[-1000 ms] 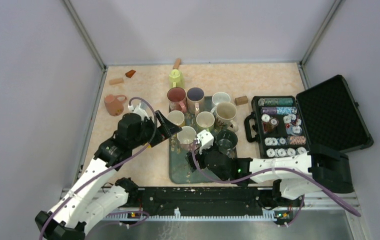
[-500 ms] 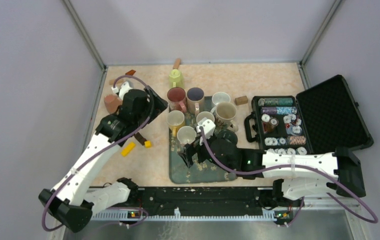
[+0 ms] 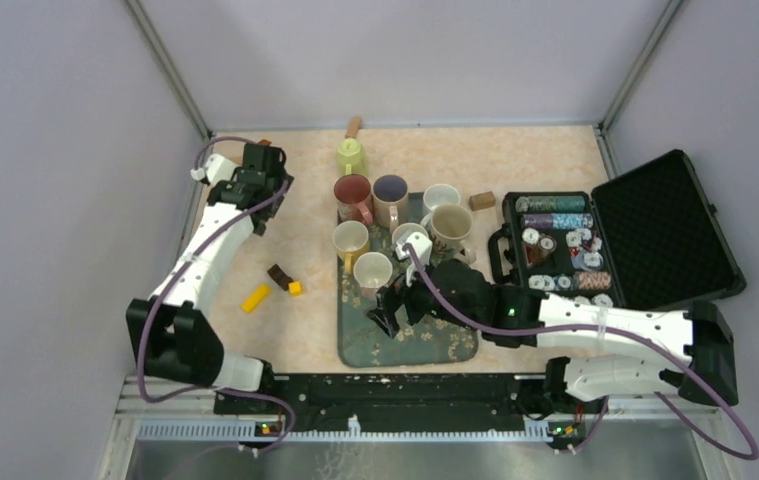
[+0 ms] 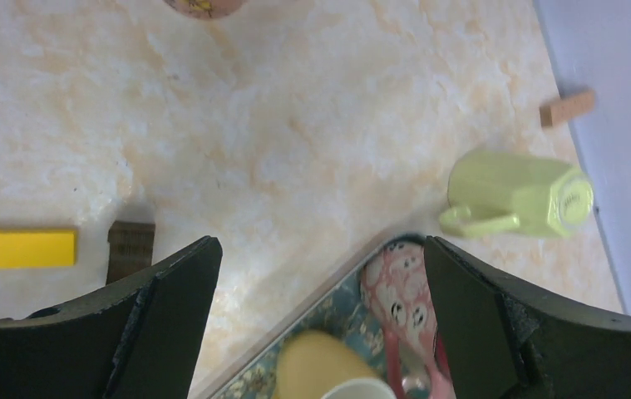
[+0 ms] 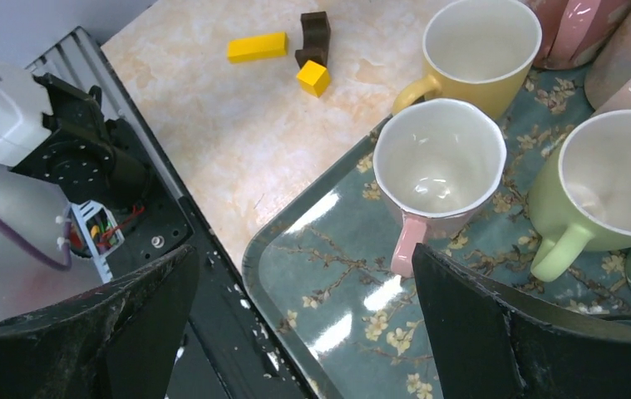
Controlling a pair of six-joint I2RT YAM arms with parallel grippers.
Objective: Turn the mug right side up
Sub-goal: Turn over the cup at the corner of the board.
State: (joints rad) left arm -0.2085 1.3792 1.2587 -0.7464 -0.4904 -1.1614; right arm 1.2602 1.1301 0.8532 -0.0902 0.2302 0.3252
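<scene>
Peeking in at the very top edge of my left wrist view, the pink mug (image 4: 204,7) shows only a sliver of its rounded body on the marbled tabletop (image 4: 295,125), too little to tell which way up it sits; from overhead my left arm covers it. My left gripper (image 4: 320,249) hangs above the table between that mug and the tray's corner, jaws spread wide with nothing between them. Toward the back wall a lime-green mug (image 4: 515,191) sits off the tray with its flat, stickered base turned to my camera, and a small wooden block (image 4: 567,108) lies beyond it by the wall. On the near side lie a yellow bar (image 4: 17,249) and a dark brown block (image 4: 131,245). My right gripper (image 5: 305,258) hovers over the near left corner of the floral tray (image 5: 328,274), jaws likewise wide apart and empty. Just ahead of it on the tray stand a white mug with a pink handle (image 5: 438,166), a yellow mug (image 5: 482,46) behind it and a pale green mug (image 5: 619,179) to the side, all mouth up. At the right of the table an open black case (image 3: 560,250) holds rows of poker chips
</scene>
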